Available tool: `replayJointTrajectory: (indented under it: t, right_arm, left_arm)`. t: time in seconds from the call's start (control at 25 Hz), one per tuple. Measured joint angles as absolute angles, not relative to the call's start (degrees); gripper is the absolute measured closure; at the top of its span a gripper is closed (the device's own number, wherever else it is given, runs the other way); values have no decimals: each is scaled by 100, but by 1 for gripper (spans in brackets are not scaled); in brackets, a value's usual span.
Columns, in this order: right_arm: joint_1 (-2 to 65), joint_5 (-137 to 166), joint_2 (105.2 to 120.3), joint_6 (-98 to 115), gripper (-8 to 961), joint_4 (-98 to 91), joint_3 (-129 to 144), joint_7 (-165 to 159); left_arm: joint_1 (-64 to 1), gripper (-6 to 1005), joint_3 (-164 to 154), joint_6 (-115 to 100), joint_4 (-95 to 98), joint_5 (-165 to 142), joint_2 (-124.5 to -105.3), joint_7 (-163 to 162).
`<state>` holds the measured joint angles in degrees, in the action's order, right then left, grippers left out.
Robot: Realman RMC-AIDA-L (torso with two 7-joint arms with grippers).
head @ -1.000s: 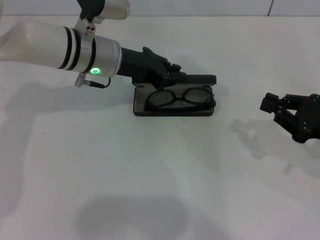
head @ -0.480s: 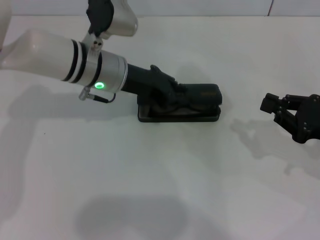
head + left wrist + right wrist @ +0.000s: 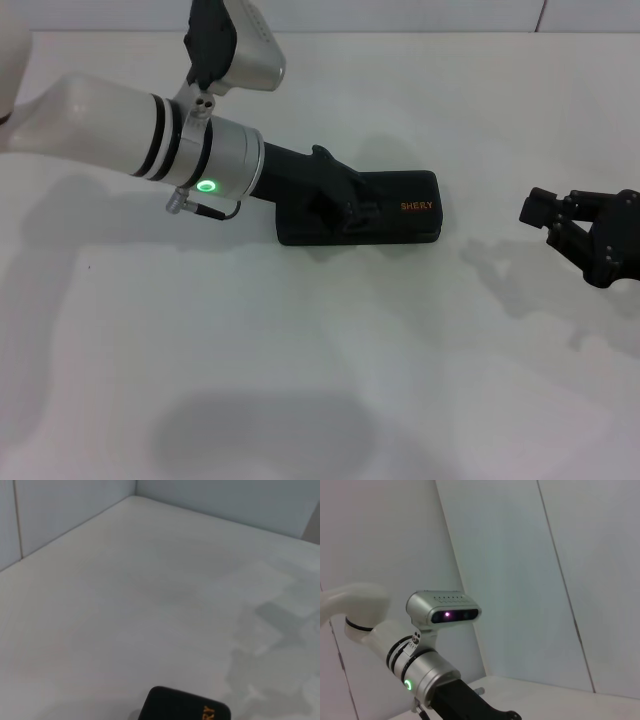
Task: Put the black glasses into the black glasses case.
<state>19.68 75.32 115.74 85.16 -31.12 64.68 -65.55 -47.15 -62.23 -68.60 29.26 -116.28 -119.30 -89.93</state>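
The black glasses case [image 3: 405,207] lies closed on the white table, a little behind its middle, with orange lettering showing on the lid. The black glasses are hidden from view. My left gripper [image 3: 345,205] reaches in from the left and rests on top of the lid's left half. One corner of the case [image 3: 182,706], with part of the lettering, shows in the left wrist view. My right gripper [image 3: 540,212] hovers idle at the right edge, well clear of the case.
The white table [image 3: 300,350] stretches all round the case, and a pale wall [image 3: 60,510] borders it at the back. The right wrist view shows my left arm [image 3: 432,677] and its camera against the wall.
The case lid has come down. One second ago it stood open with the glasses lying inside. My left gripper moved forward and down onto it. The right arm has not moved.
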Motion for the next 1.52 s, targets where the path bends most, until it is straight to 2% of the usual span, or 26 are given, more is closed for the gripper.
replayJointTrajectory:
  t: [0.4, 1.52]
  right_arm:
    - [1929, 7539, 11567, 8529, 820, -3110, 6468, -6548]
    - [1975, 7849, 11572, 8574, 813, -2956, 6672, -6526]
  left_arm:
    - [-4072, 747, -6183, -7461, 3865, -11064, -11943, -9014]
    - [-4359, 722, -6224, -6552, 2732, -11206, -11971, -8650]
